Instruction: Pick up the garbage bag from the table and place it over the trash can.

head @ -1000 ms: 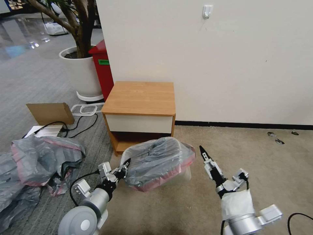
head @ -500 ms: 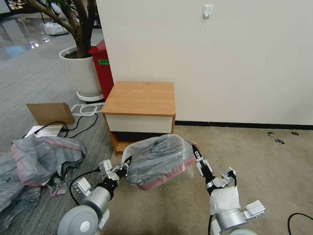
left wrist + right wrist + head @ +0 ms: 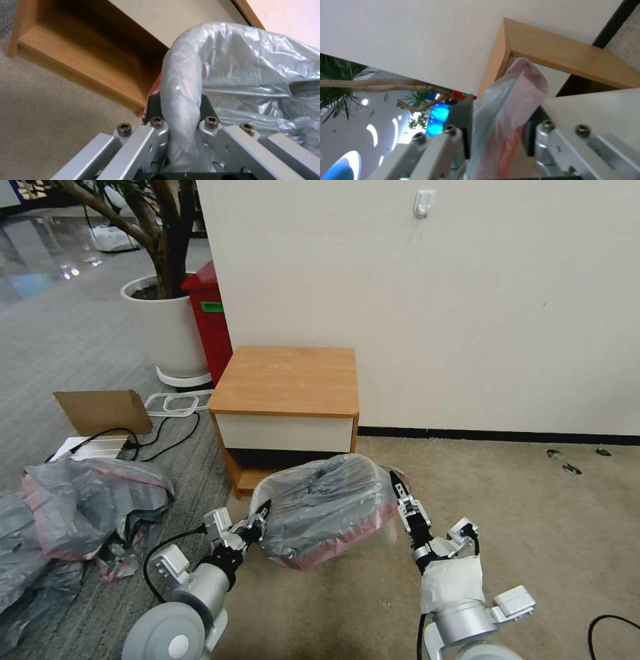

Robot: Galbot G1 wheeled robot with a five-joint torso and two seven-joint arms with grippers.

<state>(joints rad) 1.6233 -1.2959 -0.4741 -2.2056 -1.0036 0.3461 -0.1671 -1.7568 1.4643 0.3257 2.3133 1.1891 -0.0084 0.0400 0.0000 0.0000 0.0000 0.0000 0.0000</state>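
The garbage bag (image 3: 320, 503), grey with a pink rim, lies draped over the cream trash can (image 3: 381, 533) on the floor in front of the table (image 3: 287, 373). My left gripper (image 3: 257, 521) is shut on the bag's left edge, where the film rolls over the can's rim (image 3: 181, 82). At the bag's right edge is my right gripper (image 3: 398, 488). In the right wrist view its fingers (image 3: 463, 120) stand apart with the bag's pink-grey edge (image 3: 516, 90) between them. The bag's crumpled middle sags into the can's mouth.
A heap of grey-pink bags (image 3: 73, 507) lies on the floor to the left, with a cardboard box (image 3: 103, 410) and cables (image 3: 160, 430) behind it. A white plant pot (image 3: 167, 323) and a red cabinet (image 3: 210, 320) stand by the wall. Open carpet (image 3: 527, 500) lies to the right.
My right gripper has moved left and forward from open carpet to the bag's right edge, with the edge now between its fingers. The left gripper has kept its hold.
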